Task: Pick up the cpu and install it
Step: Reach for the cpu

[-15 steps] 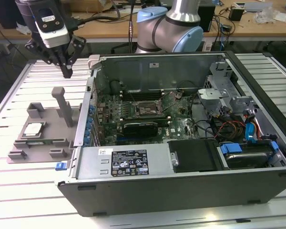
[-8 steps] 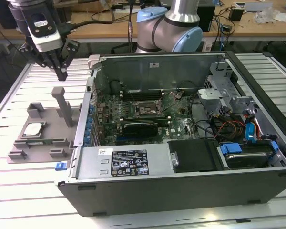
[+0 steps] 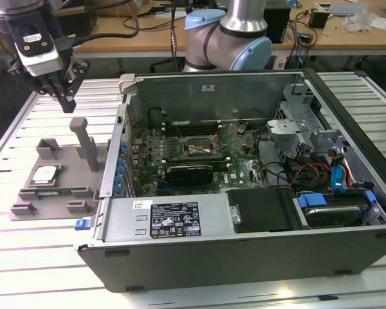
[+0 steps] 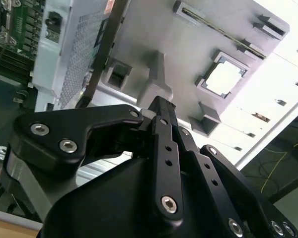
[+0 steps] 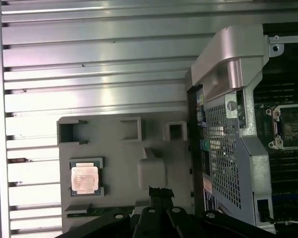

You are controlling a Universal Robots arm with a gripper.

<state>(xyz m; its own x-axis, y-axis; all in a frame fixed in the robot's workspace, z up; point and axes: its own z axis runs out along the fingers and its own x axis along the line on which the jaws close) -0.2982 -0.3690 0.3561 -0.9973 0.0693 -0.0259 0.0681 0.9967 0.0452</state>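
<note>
Saw one gripper (image 3: 69, 103) hovering over one grey tray (image 3: 65, 171), fingers (image 4: 164, 130) seemingly pressed together on nothing. Found one cpu (image 3: 45, 174) lying flat in a tray recess, apart from the gripper. Noted one open computer case (image 3: 244, 256) just beside the tray.

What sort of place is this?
Probably a robotics lab or workshop: an open computer case lies on a slatted metal table, a robot arm stands behind it, and wooden desks with cables run along the back.
</note>
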